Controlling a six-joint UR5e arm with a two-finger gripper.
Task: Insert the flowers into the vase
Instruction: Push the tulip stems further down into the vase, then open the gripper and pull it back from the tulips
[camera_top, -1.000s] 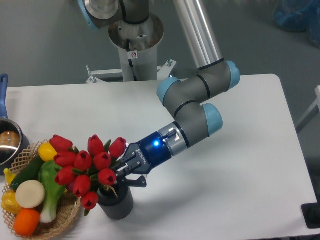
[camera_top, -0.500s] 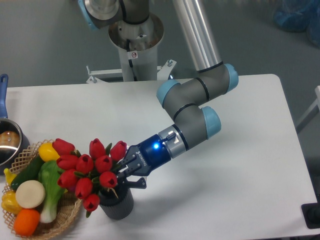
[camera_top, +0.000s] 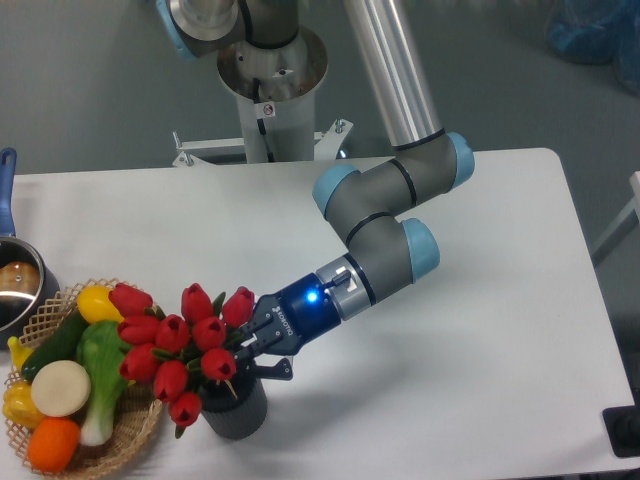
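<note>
Near the front left of the white tabletop (camera_top: 480, 330), the vase (camera_top: 235, 408) is seen standing upright, a short dark grey cylinder just beside the wicker basket (camera_top: 125, 432). The flowers (camera_top: 180, 345) are positioned with their stems entering the mouth of the vase, while the red tulip heads are spread above and to the left of the rim, leaning over the edge of the basket. One bloom is seen hanging low against the left side of the vase.

The gripper (camera_top: 248, 362) is held just above the vase rim, reached in from the right nearly level. The fingers (camera_top: 262, 372) are closed around the bundled stems directly over the vase opening; the lower finger is seen lying close above the rim, though contact with the rim cannot be determined. A blue light is lit on the gripper body behind the fingers.

The arm (camera_top: 385, 215) is bent at its grey and blue joints over the middle of the tabletop, and its base column is mounted behind the far edge.

The basket is filled with vegetables (camera_top: 70, 375), including yellow, green, white and orange items. A metal pot (camera_top: 15, 285) with a blue handle is placed at the left edge of the tabletop, behind the basket.
</note>
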